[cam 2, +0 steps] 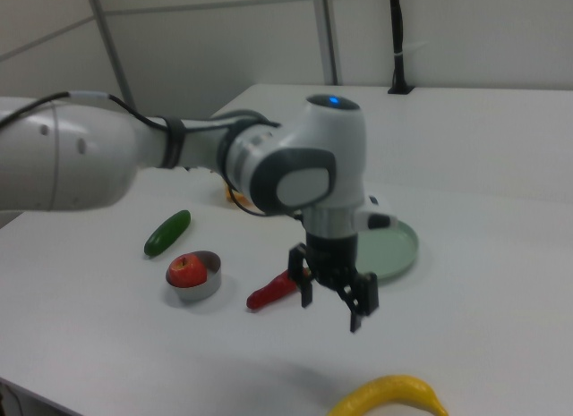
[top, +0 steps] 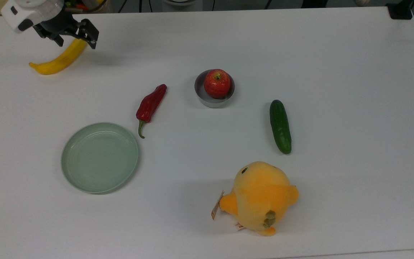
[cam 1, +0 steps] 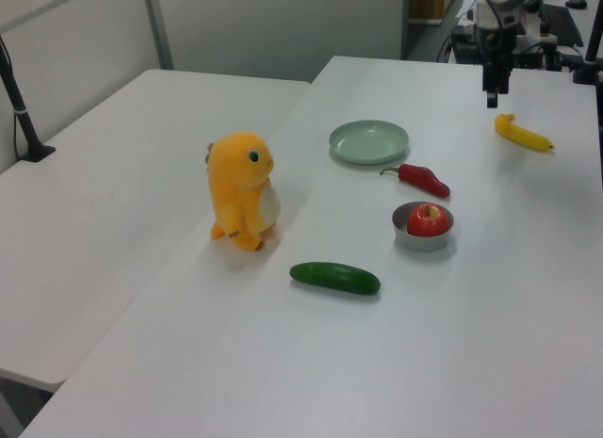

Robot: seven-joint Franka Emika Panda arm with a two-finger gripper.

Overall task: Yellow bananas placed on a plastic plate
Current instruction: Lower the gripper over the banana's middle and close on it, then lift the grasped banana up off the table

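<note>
A curved yellow banana [top: 56,60] lies at the top view's upper left, near the table's far edge; it is also seen as the banana [cam 1: 524,134] and the banana [cam 2: 389,399]. My gripper [top: 76,40] hangs open over its blunt upper end, one finger on each side, and holds nothing. In the left view the gripper [cam 1: 492,88] hovers just left of the banana's stem and above it. In the right view the gripper [cam 2: 329,305] is well above the table. The pale green plate [top: 99,158] sits bare at the top view's lower left.
A red chili pepper [top: 151,103] lies between bowl and plate, close to the plate's rim. A grey bowl [top: 212,103] holds a red apple [top: 217,83]. A cucumber [top: 280,126] and an orange plush toy [top: 261,196] are at the top view's right.
</note>
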